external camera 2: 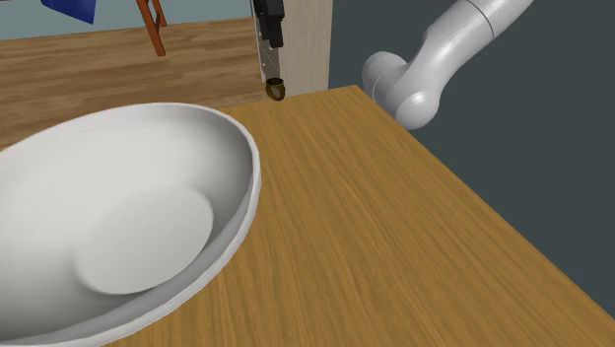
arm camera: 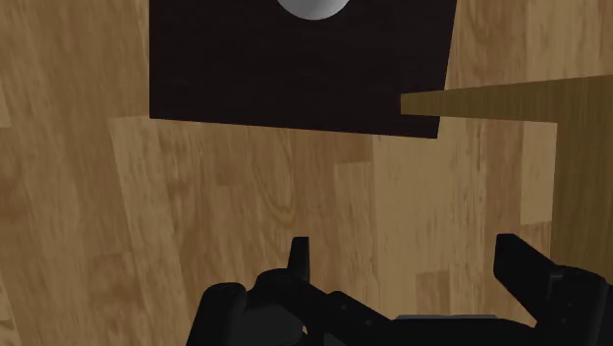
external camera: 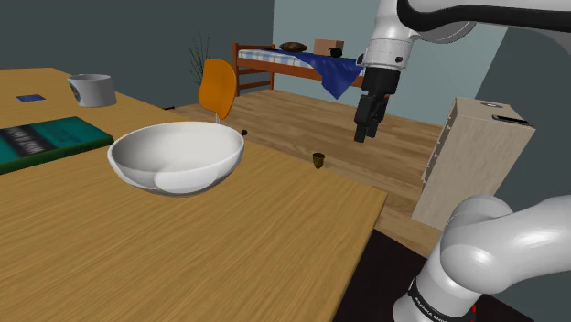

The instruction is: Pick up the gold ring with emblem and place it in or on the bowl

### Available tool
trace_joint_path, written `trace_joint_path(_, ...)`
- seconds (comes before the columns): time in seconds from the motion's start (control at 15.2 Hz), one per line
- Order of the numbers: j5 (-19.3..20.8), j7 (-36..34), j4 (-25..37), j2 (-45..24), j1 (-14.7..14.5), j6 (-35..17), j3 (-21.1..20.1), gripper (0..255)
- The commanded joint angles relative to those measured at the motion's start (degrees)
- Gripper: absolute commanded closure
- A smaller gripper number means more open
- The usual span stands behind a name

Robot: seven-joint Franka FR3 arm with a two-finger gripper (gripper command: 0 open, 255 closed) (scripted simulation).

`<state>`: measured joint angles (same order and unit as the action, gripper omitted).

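Black gripper (external camera: 366, 128) is hanging over wood floor just past table (external camera: 183, 265) edge, its 2 fingers (arm camera: 300, 258) standing wide apart, gripping nothing. Small dark-gold ring (external camera: 318, 160) is sitting upright nr that edge, lower than gripper. White bowl (external camera: 188, 183) is resting further toward shoulder view's left, apart from ring.

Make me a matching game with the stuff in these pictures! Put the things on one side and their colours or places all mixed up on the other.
Things:
1. bowl
2. chair
3. ring
4. gripper

Matches:
A. orange
B. black, with its fingers open
C. white
D. small, near the edge of the table

Pairs: 1-C, 2-A, 3-D, 4-B
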<state>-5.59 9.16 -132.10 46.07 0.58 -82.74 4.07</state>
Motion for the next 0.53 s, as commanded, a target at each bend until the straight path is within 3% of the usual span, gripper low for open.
trace_joint_path(0.0, 0.0, 0.0, 0.0, 0.0, 0.0, 0.0, 0.0, 0)
trace_joint_path(0.46, -5.3, -16.8, 2.5, 0.5, -0.1, 0.0, -12.8, 0)
